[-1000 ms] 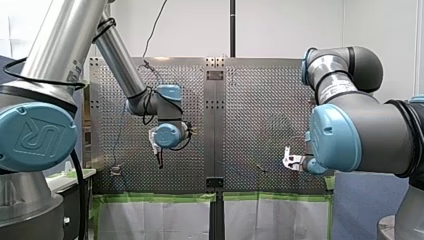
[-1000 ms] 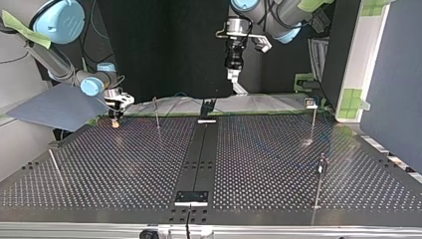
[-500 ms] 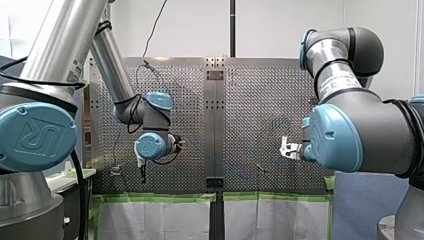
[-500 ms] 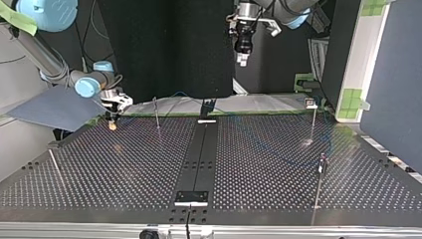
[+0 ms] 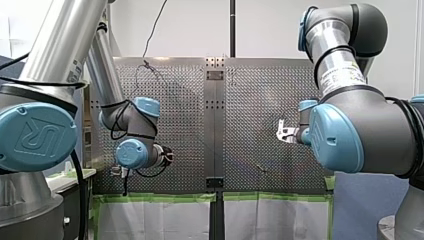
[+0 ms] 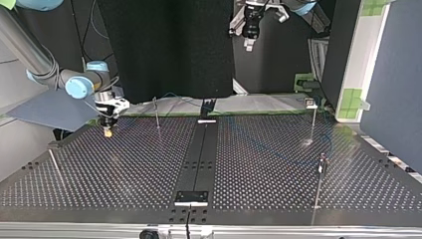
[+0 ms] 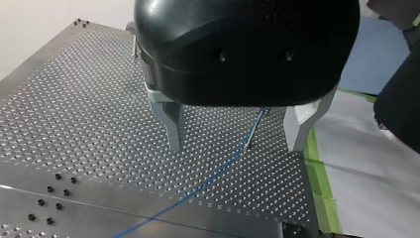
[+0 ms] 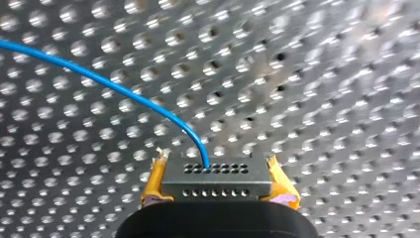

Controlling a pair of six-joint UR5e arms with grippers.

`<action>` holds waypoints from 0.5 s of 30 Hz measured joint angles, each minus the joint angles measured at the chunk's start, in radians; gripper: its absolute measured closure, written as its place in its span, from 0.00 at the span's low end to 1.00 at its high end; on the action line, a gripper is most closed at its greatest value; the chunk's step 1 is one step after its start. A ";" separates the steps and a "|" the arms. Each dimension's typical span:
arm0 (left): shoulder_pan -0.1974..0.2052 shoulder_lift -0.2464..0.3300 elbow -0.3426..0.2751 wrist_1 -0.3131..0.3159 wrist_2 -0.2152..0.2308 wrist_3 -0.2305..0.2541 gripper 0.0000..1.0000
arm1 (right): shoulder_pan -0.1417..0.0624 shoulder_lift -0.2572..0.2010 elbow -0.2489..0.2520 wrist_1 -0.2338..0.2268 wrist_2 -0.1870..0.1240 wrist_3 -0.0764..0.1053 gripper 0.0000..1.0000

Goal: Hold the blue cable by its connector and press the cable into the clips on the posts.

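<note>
In the right wrist view my right gripper [image 8: 218,191] is shut on the grey multi-pin connector [image 8: 216,171], with yellow pads [image 8: 152,184] on both sides of it. The blue cable [image 8: 124,91] leaves the connector's face and curves away over the perforated plate. At the top view's left this gripper [image 6: 107,130] hangs just above the table's far edge. My left gripper [image 7: 235,144] is open, high above the table, with the blue cable [image 7: 218,173] running across the plate below the gap between its fingers. In the top view it [image 6: 250,44] sits high at the back.
Thin posts stand on the table: one [image 6: 156,112] near the right gripper, one [image 6: 313,119] at the back right, one [image 6: 320,172] nearer right, one [image 6: 54,167] leaning at the left. A black centre strip [image 6: 199,154] splits the plate. Green tape [image 7: 322,193] edges it.
My left arm has swung toward the front view's left and lifted higher in the top view. My right gripper has drifted up the front view, still holding the connector.
</note>
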 joint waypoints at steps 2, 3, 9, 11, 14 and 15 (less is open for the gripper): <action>0.000 0.000 -0.005 0.002 0.002 0.002 0.00 | 0.001 -0.007 0.000 0.001 -0.002 -0.002 1.00; 0.000 0.000 -0.006 0.002 0.002 0.002 0.00 | 0.001 -0.009 0.001 0.001 -0.002 -0.002 1.00; 0.000 0.000 -0.008 0.003 0.003 0.003 0.00 | 0.001 -0.012 0.001 0.002 -0.003 -0.003 1.00; 0.000 0.000 -0.008 0.003 0.003 0.003 0.00 | 0.001 -0.012 0.001 0.002 -0.003 -0.003 1.00; 0.000 0.000 -0.009 0.003 0.003 0.003 0.00 | 0.001 -0.012 0.001 0.002 -0.003 -0.003 1.00; 0.000 0.000 -0.009 0.003 0.003 0.003 0.00 | 0.001 -0.012 0.001 0.002 -0.003 -0.003 1.00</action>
